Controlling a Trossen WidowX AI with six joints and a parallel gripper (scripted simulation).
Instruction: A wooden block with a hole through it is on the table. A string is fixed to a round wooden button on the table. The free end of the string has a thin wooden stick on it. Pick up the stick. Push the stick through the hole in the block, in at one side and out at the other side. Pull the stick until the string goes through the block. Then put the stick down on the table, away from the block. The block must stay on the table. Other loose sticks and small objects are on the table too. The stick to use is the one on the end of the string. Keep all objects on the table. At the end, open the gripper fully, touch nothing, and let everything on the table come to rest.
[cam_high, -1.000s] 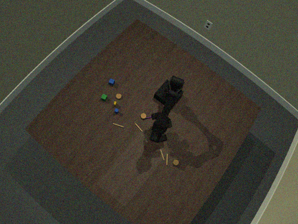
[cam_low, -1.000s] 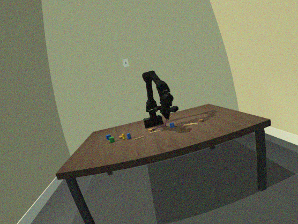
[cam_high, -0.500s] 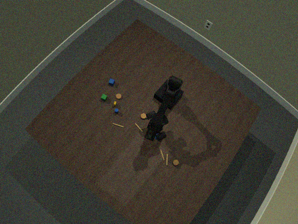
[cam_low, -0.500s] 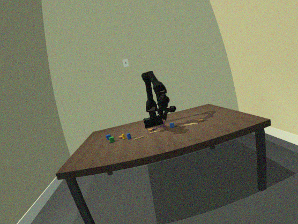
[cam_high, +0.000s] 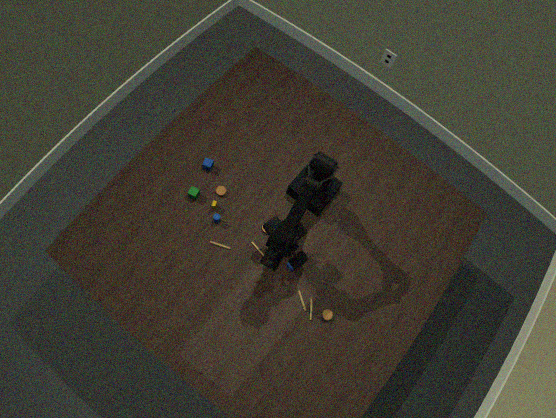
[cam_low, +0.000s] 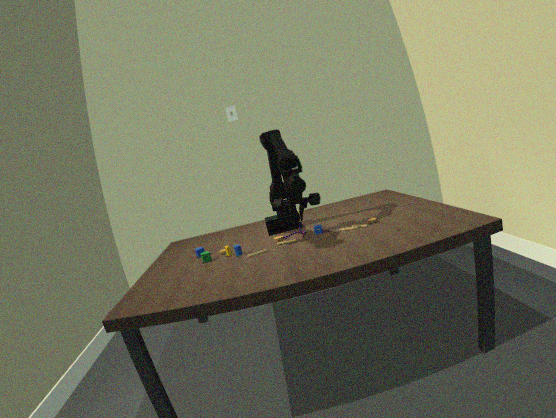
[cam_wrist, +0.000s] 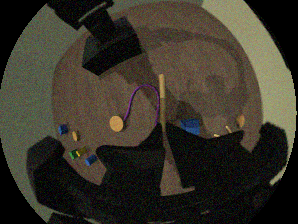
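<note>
The nearly closed hand (cam_high: 272, 260) (cam_low: 301, 219) (cam_wrist: 162, 125) pinches the thin wooden stick (cam_wrist: 162, 92); the blue block (cam_high: 290, 266) (cam_low: 318, 229) (cam_wrist: 190, 126) sits just beside. Aligning stick with hole, keeping the purple string (cam_low: 291, 234) (cam_wrist: 145, 86) slack, should help.

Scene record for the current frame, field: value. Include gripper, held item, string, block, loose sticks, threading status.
gripper: shut on the stick
string: purple, looping from the round wooden button toward the stick
blue block by gripper: on the table; hole not discernible
loose sticks in top view: four, one left of the gripper
stick through block: no, stick stands apart from it in wrist view
released: no
</note>
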